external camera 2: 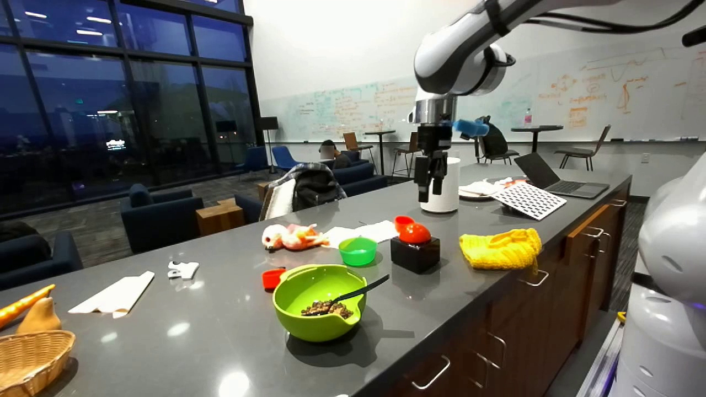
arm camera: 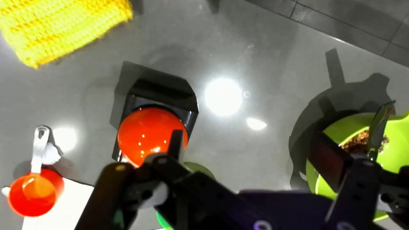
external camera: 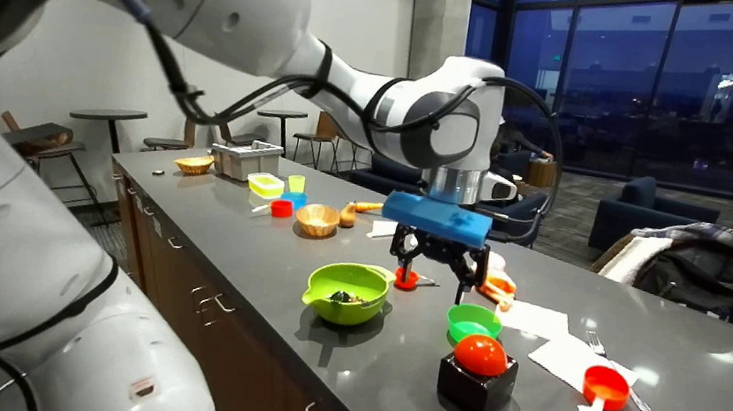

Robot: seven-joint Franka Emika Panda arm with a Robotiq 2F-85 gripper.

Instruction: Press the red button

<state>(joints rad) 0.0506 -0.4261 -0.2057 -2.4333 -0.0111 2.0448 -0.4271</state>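
Observation:
The red button (external camera: 481, 355) is a round red dome on a black box (external camera: 475, 393) standing upright on the grey counter. It also shows in an exterior view (external camera 2: 415, 234) and in the wrist view (arm camera: 148, 132), left of centre. My gripper (external camera: 432, 288) is open and empty, with its fingers pointing down, raised above the counter and apart from the button. In the wrist view the gripper (arm camera: 252, 153) has its fingers spread wide. One fingertip overlaps the edge of the red dome there, and the other overlaps the lime bowl. The lower side of the dome is partly hidden by that finger.
A lime bowl (external camera: 346, 296) with a dark spoon and a small green bowl (external camera 2: 357, 251) stand near the button. A yellow knit cloth (external camera 2: 501, 249), a red measuring cup (external camera: 605, 388), a pink toy (external camera 2: 295, 237) and a white cylinder (external camera 2: 449, 187) lie around.

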